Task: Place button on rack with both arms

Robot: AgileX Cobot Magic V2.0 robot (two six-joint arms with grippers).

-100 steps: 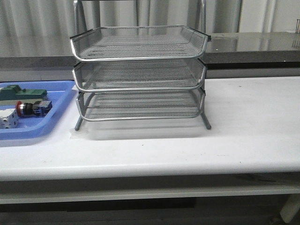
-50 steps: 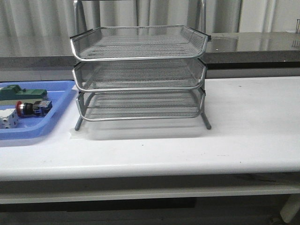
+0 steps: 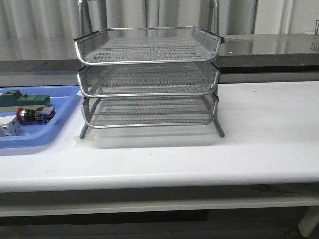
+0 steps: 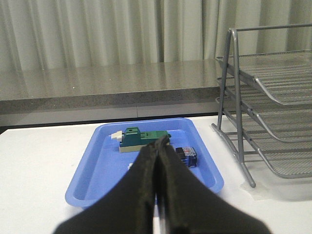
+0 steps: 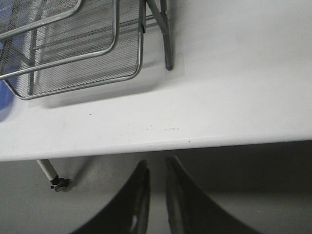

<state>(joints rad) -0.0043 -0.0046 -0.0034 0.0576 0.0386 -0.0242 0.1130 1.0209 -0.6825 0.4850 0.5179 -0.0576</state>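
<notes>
Button [image 3: 31, 114] sits in the blue tray [image 3: 60, 119], nine o'clock of the rack [image 3: 148, 79]. Your left hand [image 4: 159, 146] is pinched shut, empty; right hand [image 5: 156, 168] slightly parted, empty. Crowded neighbours could get grabbed instead.

In the front view we do not see any arm. In the left wrist view, we see the left gripper [image 4: 161, 146] with its two black fingers pressed together, nothing between them. In the right wrist view, the right gripper [image 5: 156, 168] shows a narrow gap between its fingers, and it holds nothing.
</notes>
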